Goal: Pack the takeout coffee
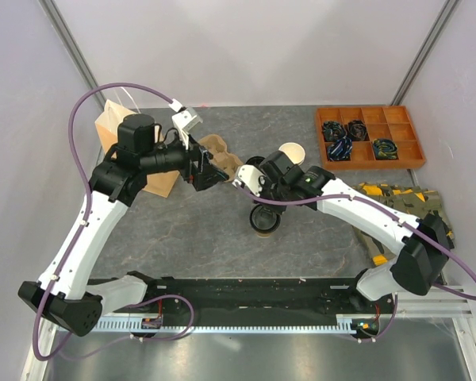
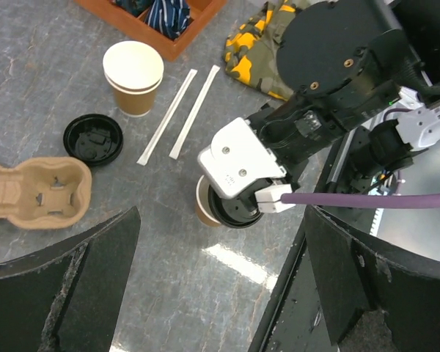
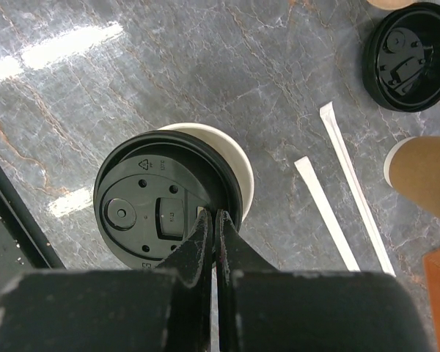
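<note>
- Capping in progress: the right claw [image 3: 211, 227] is closed, fingertips pressed together on a black lid [image 3: 161, 213]. Cannot tell whether they pinch its raised edge or only press down on it.
- That lid sits off-centre on the near cup [image 3: 240, 172], with a crescent of white rim bare on one side. Judged not yet seated.
- In the top view the near cup stands on the worktop [image 1: 182, 238] to the right of the pulp carrier [image 1: 222, 151], closer to the arm bases and apart from it.
- Left claw [image 1: 210, 176] is spread wide, holds nothing and hovers over the carrier's near side.
- Second cup [image 2: 134, 73] stands uncovered, right of the carrier. A spare lid [image 2: 94, 139] lies flat just beside the carrier, not touching it.
- Progress: nothing packed. The carrier wells in view are bare.
- Remaining, by my reading: seat this lid, cap the second cup, load both into the carrier. The paper bag [image 1: 111, 123], left of the carrier, probably comes last.
- Both wrist views show the spare lid and the two wrapped straws [image 2: 167, 116], the left alone the bare wells; in the top view the arms cover them.
- Both wrist views show the lid's offset.
- Top view alone shows the bag.
</note>
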